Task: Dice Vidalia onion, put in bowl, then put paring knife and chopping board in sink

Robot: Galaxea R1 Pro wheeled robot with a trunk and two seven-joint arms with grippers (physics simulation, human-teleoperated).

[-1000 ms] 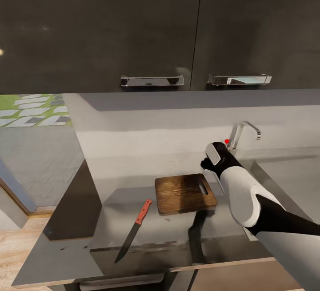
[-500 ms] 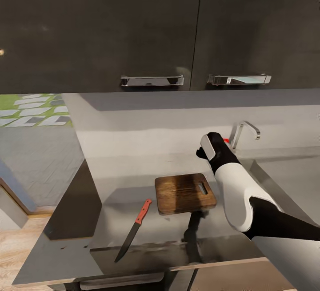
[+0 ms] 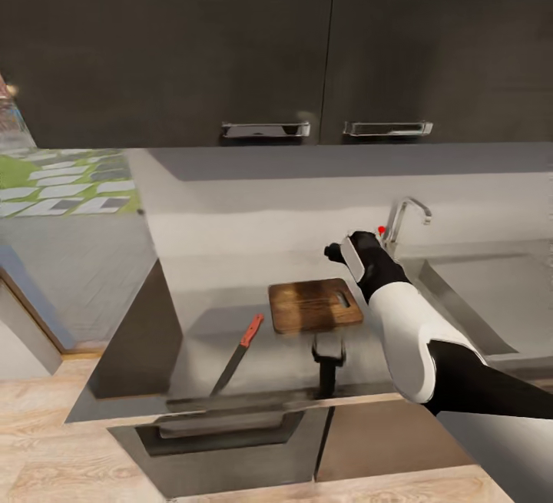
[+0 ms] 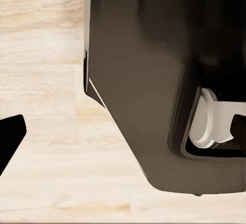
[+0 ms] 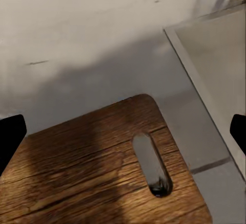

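The dark brown chopping board (image 3: 315, 306) lies on the grey countertop (image 3: 192, 349), its slot (image 5: 152, 165) toward the sink (image 3: 472, 296). The paring knife (image 3: 236, 353) with its orange-red handle rests to the board's left, blade pointing at the counter's front edge. My right gripper (image 3: 338, 252) hovers open above the board's far right corner, with nothing between its fingers; in the right wrist view the board (image 5: 92, 172) lies right under it. My left gripper (image 4: 124, 134) hangs open over the wood floor beside my base. The Vidalia onion and the bowl are out of view.
A chrome tap (image 3: 405, 215) with a red knob (image 3: 382, 229) stands behind the sink, just right of my right gripper. Glossy dark upper cabinets (image 3: 230, 42) hang above. Grey-brown lower cabinet fronts (image 3: 230, 441) and light wood floor (image 3: 61, 457) lie below the counter edge.
The head camera has pulled back, so the counter looks smaller and the cabinet fronts and floor now show. My right gripper rose and drifted left, from the board's slot end toward its far corner.
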